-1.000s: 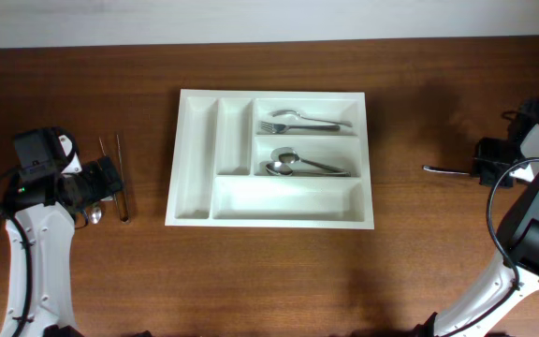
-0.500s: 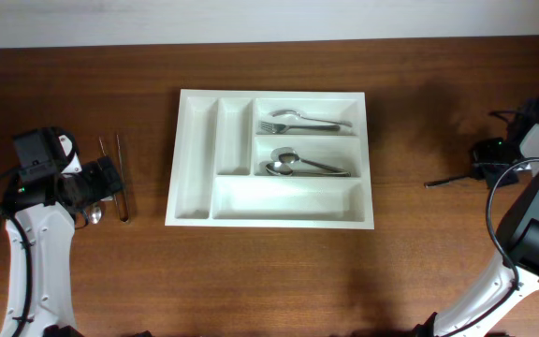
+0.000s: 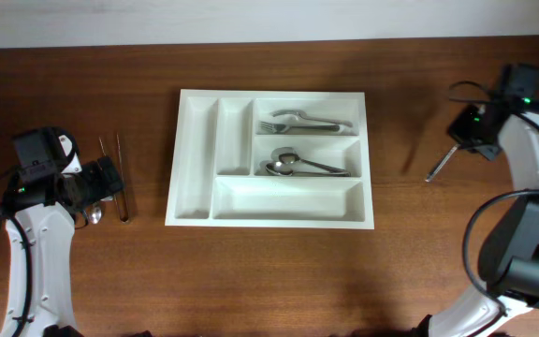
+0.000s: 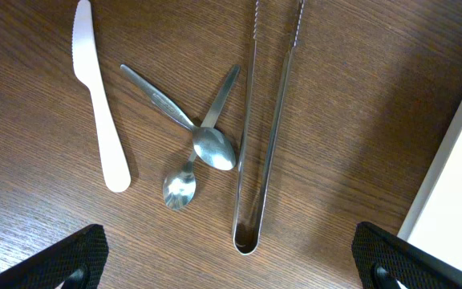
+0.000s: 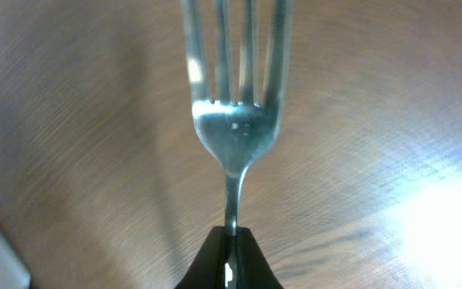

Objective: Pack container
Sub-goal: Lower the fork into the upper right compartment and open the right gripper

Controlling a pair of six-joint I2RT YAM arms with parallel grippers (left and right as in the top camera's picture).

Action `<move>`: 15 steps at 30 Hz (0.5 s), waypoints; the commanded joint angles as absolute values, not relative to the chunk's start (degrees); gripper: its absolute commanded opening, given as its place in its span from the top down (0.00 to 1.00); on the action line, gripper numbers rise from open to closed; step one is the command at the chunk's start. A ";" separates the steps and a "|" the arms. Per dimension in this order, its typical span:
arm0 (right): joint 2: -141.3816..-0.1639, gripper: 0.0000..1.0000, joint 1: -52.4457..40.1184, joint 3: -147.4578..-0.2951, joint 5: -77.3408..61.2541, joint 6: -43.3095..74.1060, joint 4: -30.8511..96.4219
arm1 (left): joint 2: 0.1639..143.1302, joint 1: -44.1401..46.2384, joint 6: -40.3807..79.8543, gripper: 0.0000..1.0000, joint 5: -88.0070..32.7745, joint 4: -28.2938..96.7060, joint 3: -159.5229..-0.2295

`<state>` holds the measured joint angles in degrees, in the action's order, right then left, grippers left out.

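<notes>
Right tool (image 5: 229,261), clamped on the slim steel fork (image 3: 438,165), has swung up off the bench (image 3: 419,262); carry it level to the white plastic five-compartment tray (image 3: 269,93) mid-bench, beside the stored fork (image 3: 271,126). Left tool (image 3: 110,183) spread wide.

This is a robot lab bench set up for practice with kitchen ware: two white-and-black arms, one at the left end (image 3: 36,234) and one at the right (image 3: 531,168), stand at a dark wood-grain tabletop (image 3: 269,271), with a thin black cable (image 3: 469,245) looping loose from the right one. A plain pale wall (image 3: 269,19) runs along the far edge. What lies on the wood is household cutlery laid out as test pieces: a white tray (image 3: 195,159) part-filled with forks and spoons, and beside it tongs (image 4: 263,144), two spoons (image 4: 207,148) and a white plastic knife (image 4: 99,104).
</notes>
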<state>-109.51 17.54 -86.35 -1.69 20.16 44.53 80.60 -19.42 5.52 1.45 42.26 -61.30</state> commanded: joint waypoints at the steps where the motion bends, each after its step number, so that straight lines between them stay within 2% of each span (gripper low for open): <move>1: -105.86 0.96 10.98 -87.13 -2.94 4.08 44.27 | 80.84 -19.70 4.82 0.01 0.82 42.11 -62.30; 11: -102.89 0.96 -8.29 -90.35 -10.13 -45.76 44.23 | 80.84 -19.70 4.82 0.01 0.82 42.11 -62.30; 15: -103.53 0.96 -13.56 -90.32 -10.13 -59.24 42.94 | 80.84 -19.70 4.82 0.01 0.82 42.11 -62.30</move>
